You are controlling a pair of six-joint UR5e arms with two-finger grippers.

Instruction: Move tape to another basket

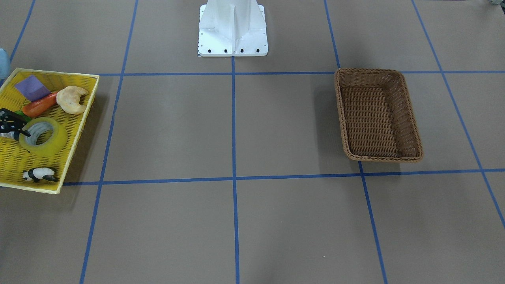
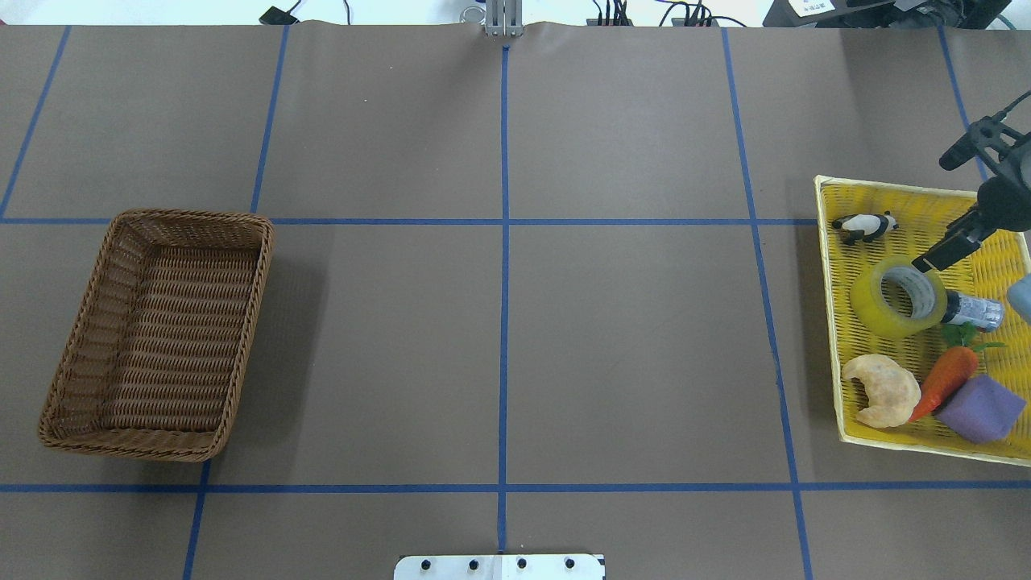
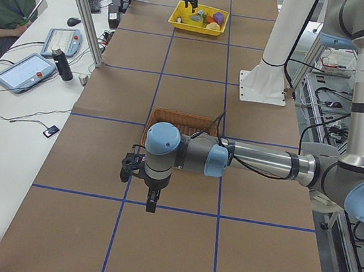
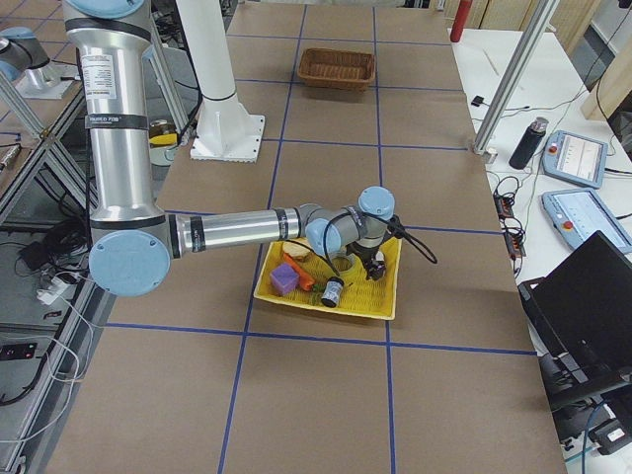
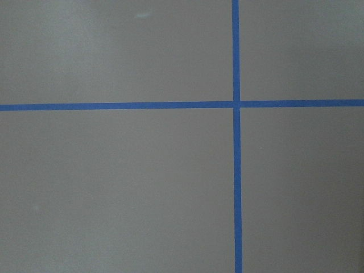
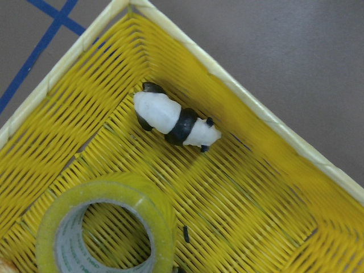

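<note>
While tape (image 2: 868,308) lies in yellow tray (image 2: 910,208), basket (image 2: 161,338) apart; right pincer (image 1: 21,125) spread, left pincer (image 3: 152,203) unclear.

Tape (image 6: 154,223) cropped at bottom edge; right gripper (image 2: 926,259) wide open

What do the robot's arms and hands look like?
Both the left arm and the right arm are shiny silver tubes. They are linked by dark grey joints with round, light blue caps. Each arm has a white label with small print and a black cable looping near the wrist. The left hand and right hand are black, with thin fingers.
</note>
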